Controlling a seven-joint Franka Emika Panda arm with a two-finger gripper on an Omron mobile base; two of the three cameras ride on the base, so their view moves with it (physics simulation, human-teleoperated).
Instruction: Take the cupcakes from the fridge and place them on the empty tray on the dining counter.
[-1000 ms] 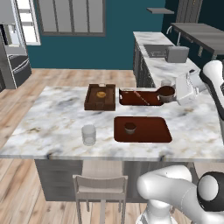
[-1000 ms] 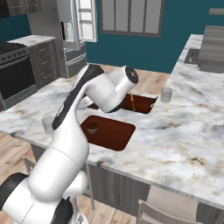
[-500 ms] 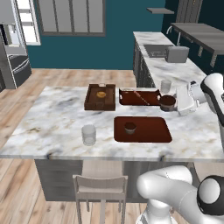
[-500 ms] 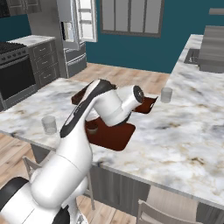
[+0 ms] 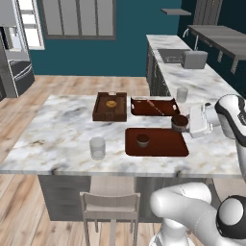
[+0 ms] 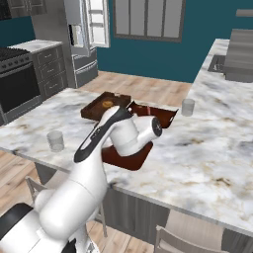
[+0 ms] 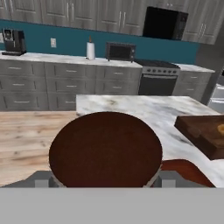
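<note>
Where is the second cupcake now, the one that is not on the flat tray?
In the left base view, the second cupcake is in the hand, above the counter's right side, beside the far right corner of the flat tray.

My tool [image 5: 185, 124] is white, on a white arm with dark joints. The cupcake [image 5: 179, 122] at it is dark brown on top; in the hand view its face [image 7: 105, 148] reads a deep reddish brown. The second cupcake [image 5: 142, 140] is dark brown on top. The tray [image 5: 163, 146] under it is a flat dark reddish brown. My worktop [image 5: 57, 129] is white marble with grey veining. The box tray [image 5: 101, 111] is dark wood. The drinking glass [image 5: 97, 148] is clear. The far wall [image 5: 125, 53] is teal, the floor [image 5: 72, 84] light wood.
</note>
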